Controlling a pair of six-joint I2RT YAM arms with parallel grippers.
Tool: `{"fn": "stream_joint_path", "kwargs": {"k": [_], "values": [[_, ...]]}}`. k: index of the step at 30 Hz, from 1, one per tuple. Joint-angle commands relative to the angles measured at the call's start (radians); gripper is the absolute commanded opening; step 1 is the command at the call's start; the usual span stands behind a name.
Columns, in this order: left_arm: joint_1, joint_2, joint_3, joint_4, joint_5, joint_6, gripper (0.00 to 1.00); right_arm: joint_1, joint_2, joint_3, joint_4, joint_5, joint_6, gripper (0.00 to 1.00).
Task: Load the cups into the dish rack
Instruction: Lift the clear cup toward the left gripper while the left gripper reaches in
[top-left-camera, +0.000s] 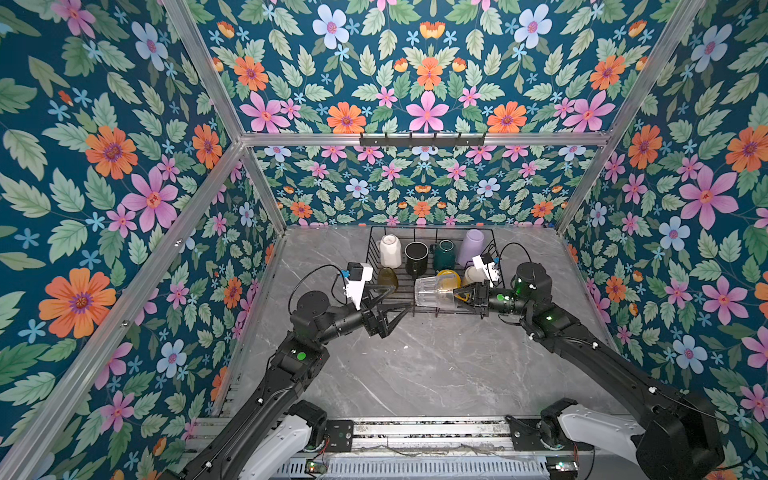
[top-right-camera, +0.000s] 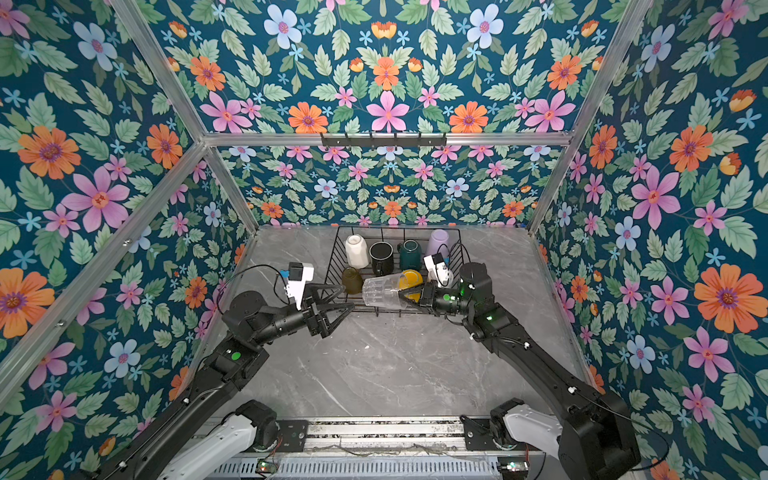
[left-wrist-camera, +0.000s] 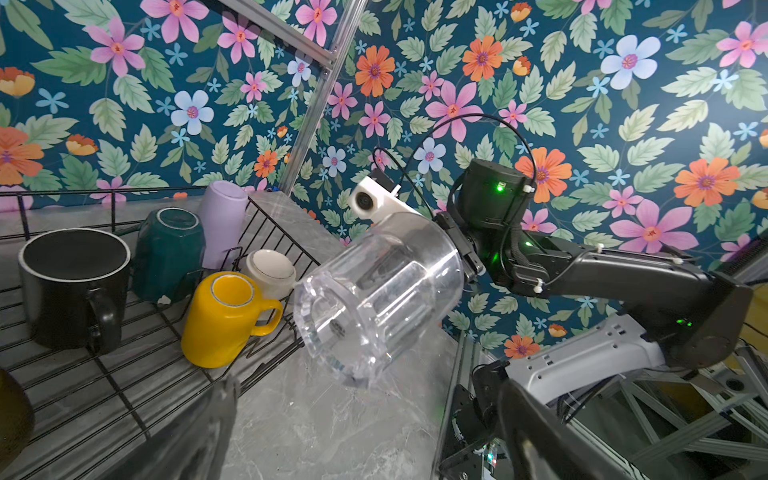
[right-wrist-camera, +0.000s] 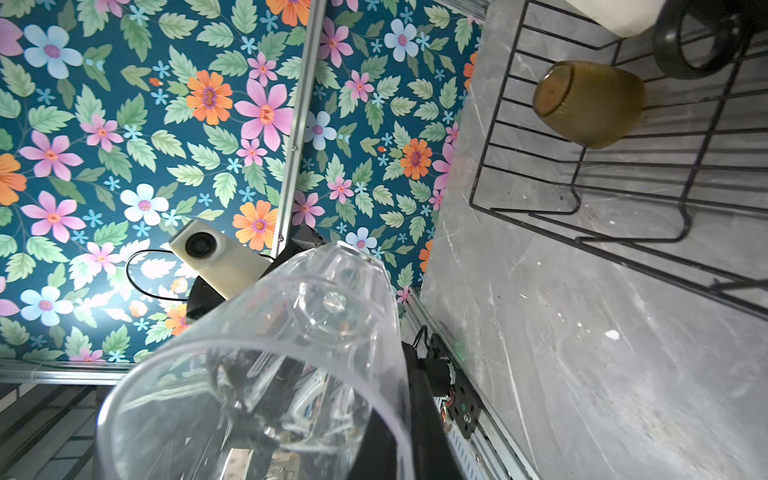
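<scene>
My right gripper (top-left-camera: 462, 296) is shut on the rim of a clear glass tumbler (top-left-camera: 432, 291) (left-wrist-camera: 378, 299) (right-wrist-camera: 257, 374), held on its side above the front edge of the black wire dish rack (top-left-camera: 432, 227) (left-wrist-camera: 266, 224). In the rack stand upside down a cream-white mug (top-left-camera: 390, 250), a black mug (top-left-camera: 415, 254), a dark green mug (top-left-camera: 444, 254), a lilac tumbler (top-left-camera: 471, 247), an olive-brown tumbler (top-left-camera: 387, 278) (right-wrist-camera: 590, 104), a yellow mug (top-left-camera: 446, 279) (left-wrist-camera: 224, 320) and a white mug (left-wrist-camera: 270, 270). My left gripper (top-left-camera: 401, 298) (top-right-camera: 348, 297) hangs open and empty at the rack's front left, just short of the tumbler's base.
The rack stands at the back of the grey marble table (top-left-camera: 415, 365). A black hook rail (top-left-camera: 422, 140) hangs on the back wall, high above. Flowered walls close in the left, right and back sides. Both arm bases sit on the rail (top-left-camera: 428, 432) at the front edge.
</scene>
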Motion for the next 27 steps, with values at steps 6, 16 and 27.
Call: {"fn": "stream_joint_path", "kwargs": {"k": [6, 16, 27], "values": [[-0.009, 0.009, -0.005, 0.063, 0.059, 0.01, 1.0, 0.025, 0.013, 0.03, 0.141, -0.076, 0.025, 0.0], [-0.015, 0.011, 0.002, 0.061, 0.07, 0.011, 1.0, 0.108, 0.066, 0.081, 0.161, -0.095, 0.0, 0.0], [-0.02, 0.009, 0.007, 0.072, 0.085, 0.013, 1.0, 0.173, 0.13, 0.103, 0.242, -0.113, 0.037, 0.0]]}}
